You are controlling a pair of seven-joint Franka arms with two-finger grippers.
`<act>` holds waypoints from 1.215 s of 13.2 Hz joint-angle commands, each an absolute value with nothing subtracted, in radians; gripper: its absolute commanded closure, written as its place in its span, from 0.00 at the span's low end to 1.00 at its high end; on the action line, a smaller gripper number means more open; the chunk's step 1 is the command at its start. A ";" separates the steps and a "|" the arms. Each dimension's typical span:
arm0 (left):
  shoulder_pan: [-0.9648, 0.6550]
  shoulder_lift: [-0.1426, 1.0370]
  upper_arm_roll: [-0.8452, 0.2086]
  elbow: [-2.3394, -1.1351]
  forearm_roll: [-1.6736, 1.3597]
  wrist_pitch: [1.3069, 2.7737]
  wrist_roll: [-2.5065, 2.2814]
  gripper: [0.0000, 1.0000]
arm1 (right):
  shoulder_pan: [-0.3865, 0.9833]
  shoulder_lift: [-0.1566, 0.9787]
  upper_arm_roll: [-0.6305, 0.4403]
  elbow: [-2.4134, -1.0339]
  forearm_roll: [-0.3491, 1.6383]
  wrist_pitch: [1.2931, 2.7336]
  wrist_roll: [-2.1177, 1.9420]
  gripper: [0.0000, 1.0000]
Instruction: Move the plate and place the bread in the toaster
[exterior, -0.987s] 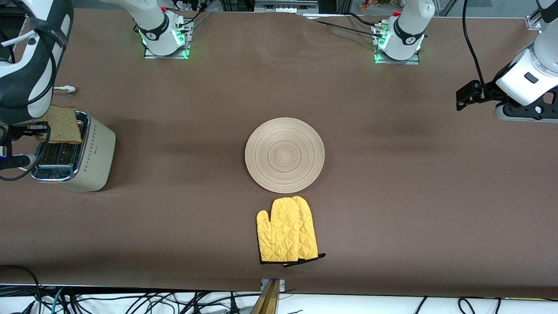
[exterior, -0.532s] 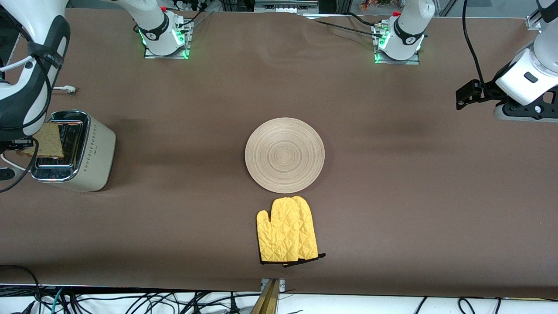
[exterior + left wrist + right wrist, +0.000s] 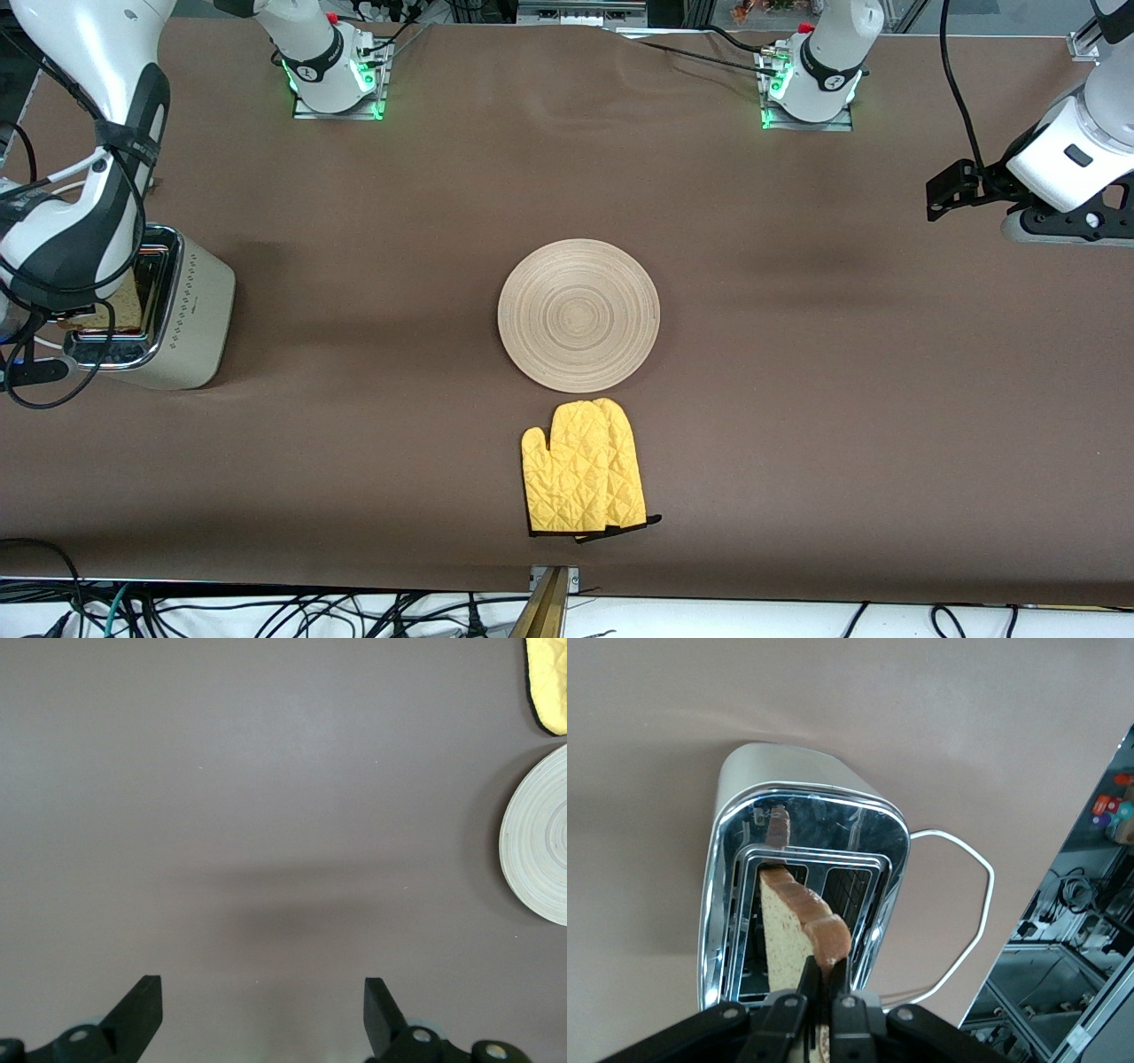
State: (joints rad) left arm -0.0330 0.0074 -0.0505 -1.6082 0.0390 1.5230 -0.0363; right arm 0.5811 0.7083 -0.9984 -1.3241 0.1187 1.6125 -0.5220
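The cream toaster [image 3: 186,310] stands at the right arm's end of the table. My right gripper [image 3: 824,979] is over its chrome top, shut on the crust of the bread [image 3: 788,935]. The slice stands on edge with its lower part in one slot. In the front view only a bit of the bread [image 3: 126,306] shows under the right wrist. The wooden plate [image 3: 578,315] lies bare at the table's middle and also shows in the left wrist view [image 3: 540,837]. My left gripper [image 3: 952,190] is open and empty, waiting above the left arm's end of the table.
A yellow oven mitt [image 3: 580,478] lies nearer to the front camera than the plate. The toaster's white cord [image 3: 966,904] loops on the table beside the toaster.
My right gripper has turned the bread upright and lowered it from above the toaster into a slot. The left arm has not moved.
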 commanded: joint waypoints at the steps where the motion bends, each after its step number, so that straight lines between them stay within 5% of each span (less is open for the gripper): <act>1: -0.037 0.000 -0.049 -1.595 0.021 1.502 -0.051 0.00 | 0.569 0.712 -0.976 -1.335 0.115 1.626 -0.480 1.00; 5: -0.037 0.000 -0.049 -1.595 0.021 1.502 -0.051 0.00 | 0.543 0.718 -0.939 -1.345 0.117 1.629 -0.430 1.00; 6: -0.037 0.000 -0.049 -1.595 0.021 1.502 -0.051 0.00 | 0.538 0.718 -0.925 -1.341 0.115 1.628 -0.405 0.65; 7: -0.037 0.000 -0.049 -1.595 0.020 1.502 -0.051 0.00 | 0.540 0.716 -0.922 -1.336 0.117 1.626 -0.388 0.01; 11: -0.037 0.000 -0.049 -1.594 0.021 1.502 -0.051 0.00 | 0.557 0.623 -0.911 -1.304 0.233 1.557 -0.324 0.00; 16: -0.038 0.002 -0.051 -1.594 0.021 1.502 -0.051 0.00 | 0.457 0.309 -0.596 -1.341 0.203 1.467 -0.259 0.00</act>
